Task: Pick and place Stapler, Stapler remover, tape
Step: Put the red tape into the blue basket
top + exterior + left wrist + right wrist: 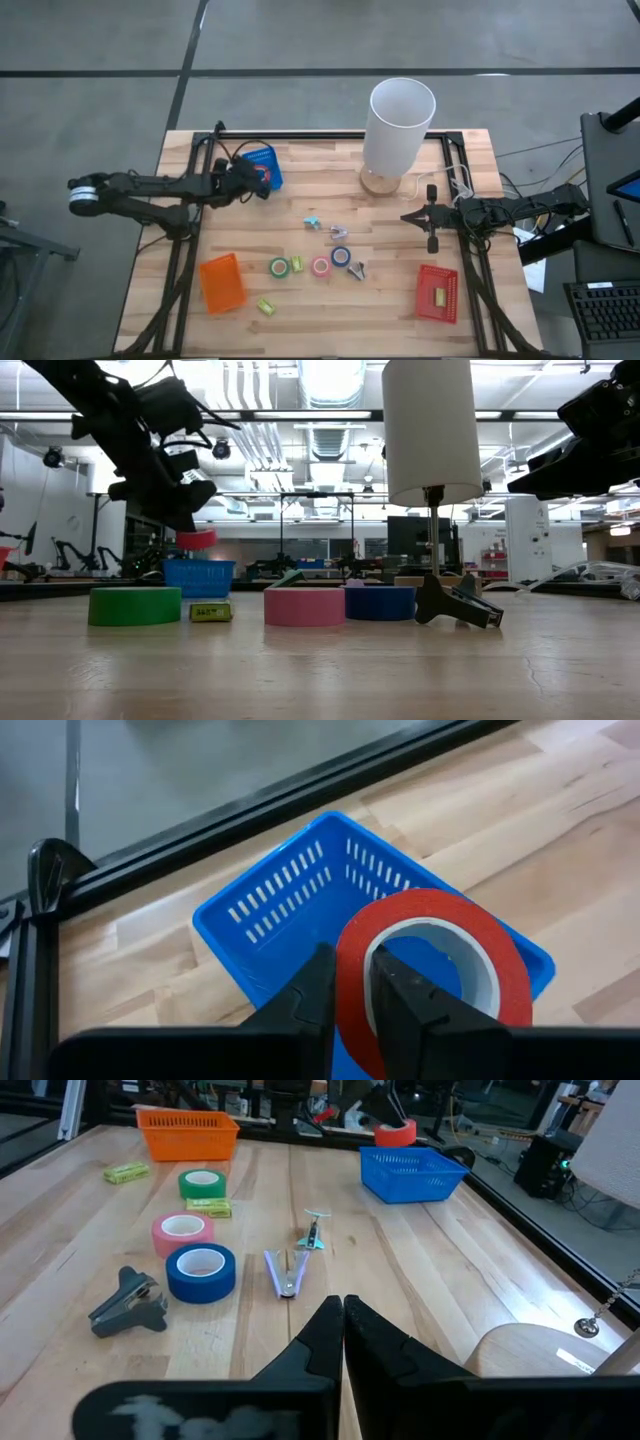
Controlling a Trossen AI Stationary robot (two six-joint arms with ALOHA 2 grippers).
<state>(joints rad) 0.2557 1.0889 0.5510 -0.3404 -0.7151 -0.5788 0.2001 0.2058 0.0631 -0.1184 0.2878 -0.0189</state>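
We see the left pincer [350, 995] gripping a red ring-shaped tape roll [432, 970] just above the blue slotted plastic basket [300, 900] near the wooden counter's [330, 310] far left corner. The right pincer [343, 1320] hangs closed near the counter's right edge.

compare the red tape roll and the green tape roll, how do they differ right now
The red tape roll is held by the left gripper above the blue basket; the green tape roll lies on the table, untouched. The red roll is held roughly flat between the fingers; the green roll lies flat. Both are ring-shaped with pale cores.
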